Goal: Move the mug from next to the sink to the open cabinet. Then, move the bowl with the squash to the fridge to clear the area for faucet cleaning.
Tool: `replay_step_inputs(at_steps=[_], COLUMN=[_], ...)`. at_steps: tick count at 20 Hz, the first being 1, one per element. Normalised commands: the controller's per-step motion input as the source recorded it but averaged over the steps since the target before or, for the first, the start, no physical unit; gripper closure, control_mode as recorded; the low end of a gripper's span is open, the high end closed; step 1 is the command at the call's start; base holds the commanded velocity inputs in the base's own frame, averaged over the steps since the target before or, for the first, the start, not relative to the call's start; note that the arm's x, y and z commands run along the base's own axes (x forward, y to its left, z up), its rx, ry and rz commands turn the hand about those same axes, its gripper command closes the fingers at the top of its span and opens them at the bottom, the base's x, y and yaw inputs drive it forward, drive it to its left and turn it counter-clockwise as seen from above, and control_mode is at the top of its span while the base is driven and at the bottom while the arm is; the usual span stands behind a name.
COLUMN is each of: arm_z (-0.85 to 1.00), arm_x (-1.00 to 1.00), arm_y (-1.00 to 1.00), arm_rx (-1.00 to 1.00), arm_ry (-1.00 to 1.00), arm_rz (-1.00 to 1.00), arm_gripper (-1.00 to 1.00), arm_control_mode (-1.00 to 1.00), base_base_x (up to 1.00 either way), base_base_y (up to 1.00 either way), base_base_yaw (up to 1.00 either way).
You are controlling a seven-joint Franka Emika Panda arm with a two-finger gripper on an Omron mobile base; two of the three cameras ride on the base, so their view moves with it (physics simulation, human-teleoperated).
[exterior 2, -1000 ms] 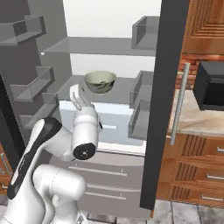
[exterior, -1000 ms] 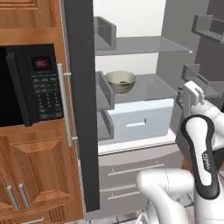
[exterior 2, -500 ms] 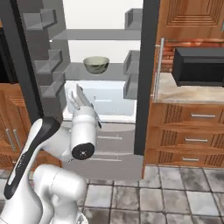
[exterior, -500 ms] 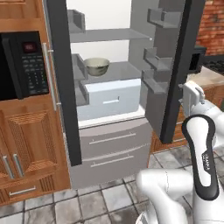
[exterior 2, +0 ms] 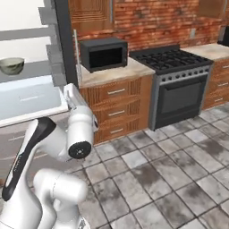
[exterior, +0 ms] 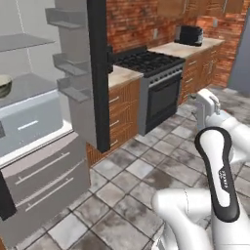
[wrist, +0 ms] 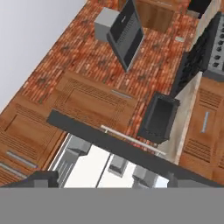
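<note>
A cream-white bowl (exterior 2: pixel 11 65) rests on a middle shelf inside the open steel fridge (exterior: pixel 44 122), its door still swung wide beside the wooden counter (exterior 2: pixel 114 71) that carries a black toaster oven (exterior 2: pixel 104 53). Whether the squash sits in the bowl cannot be made out from here. The white arm (exterior 2: pixel 80 129) is folded up close to its base, well clear of the fridge, over the grey floor tiles (exterior 2: pixel 170 170), with the black stove (exterior 2: pixel 176 85) on the far side of the counter from the fridge. Its jaws stand wide apart and hold nothing. With the bowl lying in the fridge, the second step of the task looks to be done or all but done; the mug and the wall cabinet cannot be checked here. Little seems left beyond, perhaps, keeping the arm clear of the open door.
</note>
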Motion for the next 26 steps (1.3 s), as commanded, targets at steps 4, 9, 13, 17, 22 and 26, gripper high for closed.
replay_step_inputs(at_steps=[4,9,13,17,22,26], arm_z=[0.0,0.0,0.0,0.0,0.0,0.0], arm_x=[0.0,0.0,0.0,0.0,0.0,0.0], arm_y=[0.0,0.0,0.0,0.0,0.0,0.0], arm_rx=[0.0,0.0,0.0,0.0,0.0,0.0], arm_ry=[0.0,0.0,0.0,0.0,0.0,0.0], arm_rz=[0.0,0.0,0.0,0.0,0.0,0.0], arm_gripper=[-1.0,-1.0,-1.0,-1.0,-1.0,-1.0], arm_control_mode=[1.0,1.0,1.0,1.0,1.0,1.0], base_base_x=[0.0,0.25,0.78,1.0,1.0,1.0], base_base_y=[-0.56,-0.76,-0.73,-0.32,-0.01,0.44], base_base_yaw=[-0.94,-0.83,-0.66,-0.26,-0.16,-0.48])
